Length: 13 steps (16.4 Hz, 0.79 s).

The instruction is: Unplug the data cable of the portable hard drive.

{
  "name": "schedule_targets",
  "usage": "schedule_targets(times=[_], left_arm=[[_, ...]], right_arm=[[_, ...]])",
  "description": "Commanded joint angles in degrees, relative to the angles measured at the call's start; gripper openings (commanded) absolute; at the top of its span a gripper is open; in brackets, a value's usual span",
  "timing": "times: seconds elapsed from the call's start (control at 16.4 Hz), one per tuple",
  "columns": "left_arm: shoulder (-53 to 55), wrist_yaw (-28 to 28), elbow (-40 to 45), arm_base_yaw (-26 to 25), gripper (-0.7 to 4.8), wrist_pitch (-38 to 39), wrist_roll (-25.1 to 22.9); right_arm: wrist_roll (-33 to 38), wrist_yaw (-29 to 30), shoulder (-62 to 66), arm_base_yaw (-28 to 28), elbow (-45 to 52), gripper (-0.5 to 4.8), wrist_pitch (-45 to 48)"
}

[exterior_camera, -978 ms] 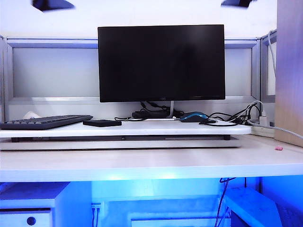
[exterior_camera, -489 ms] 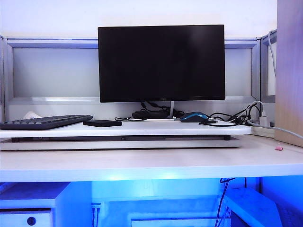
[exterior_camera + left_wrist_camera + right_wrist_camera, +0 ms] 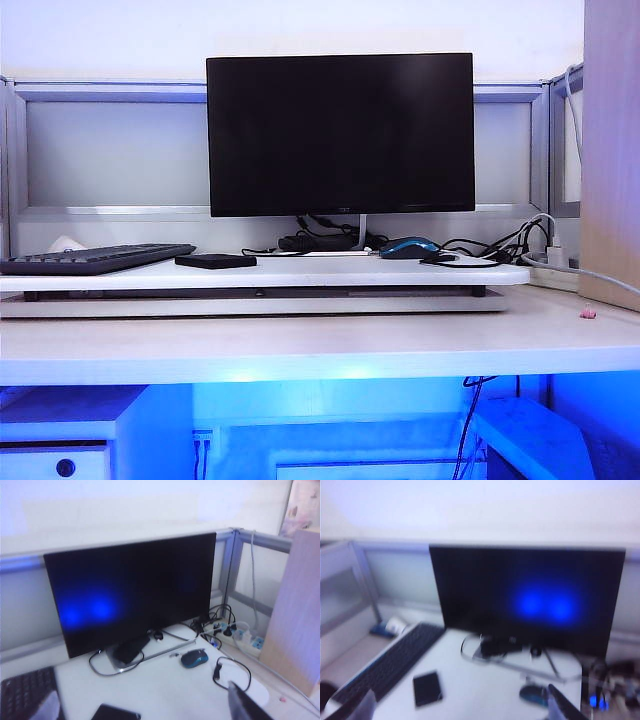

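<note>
Matt black portable hard drive [image 3: 216, 260] on a smooth white desk board [image 3: 300, 272]; glossy black monitor [image 3: 340, 134] behind

On the desk there are one monitor [image 3: 340, 133], one keyboard [image 3: 95, 258], one mouse [image 3: 408, 247], one portable hard drive [image 3: 215, 260] and one power strip [image 3: 245, 637].

Dark monitor [image 3: 340, 133] centered at the back of the white bench [image 3: 300, 340]. Black keyboard [image 3: 95, 258] on the raised platform's left end, blue-and-black mouse [image 3: 408, 247] toward its right. White power strip [image 3: 245, 639] with plugged cords by the right partition.
</note>
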<state>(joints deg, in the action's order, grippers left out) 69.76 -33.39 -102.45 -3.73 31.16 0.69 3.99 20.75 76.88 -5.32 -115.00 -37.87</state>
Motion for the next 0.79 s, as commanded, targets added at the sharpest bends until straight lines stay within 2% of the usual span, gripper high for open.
schedule_targets(times=[0.06,0.18,0.31,0.43,0.49,0.61,0.79], left_arm=[[-5.53,-0.04,-0.11,-0.04,4.79,2.60,-0.92],[-9.49,-0.11,0.42,-0.04,4.79,5.35,-2.27],[-14.49,0.28,4.72,-0.04,4.79,5.90,-2.38],[-21.00,3.48,13.22,-0.04,4.79,4.11,-2.38],[-25.79,4.24,20.46,-0.04,4.79,1.95,-1.40],[-34.53,4.20,34.56,-0.02,4.79,-2.80,2.97],[-42.29,3.80,46.71,0.00,4.79,-4.68,6.64]], right_arm=[[-0.37,0.00,-5.86,-0.04,1.77,4.39,-3.34],[0.33,-0.04,-11.28,-0.04,6.10,4.25,-3.10],[0.52,-1.27,-16.59,-0.02,12.48,4.22,-1.97],[0.44,-2.95,-21.86,-0.02,20.55,4.21,0.59],[0.46,-3.28,-25.00,-0.02,26.18,4.18,2.82],[0.48,-4.24,-29.62,-0.02,35.47,4.17,6.21],[0.52,-4.11,-33.53,-0.02,45.20,4.17,8.68]])
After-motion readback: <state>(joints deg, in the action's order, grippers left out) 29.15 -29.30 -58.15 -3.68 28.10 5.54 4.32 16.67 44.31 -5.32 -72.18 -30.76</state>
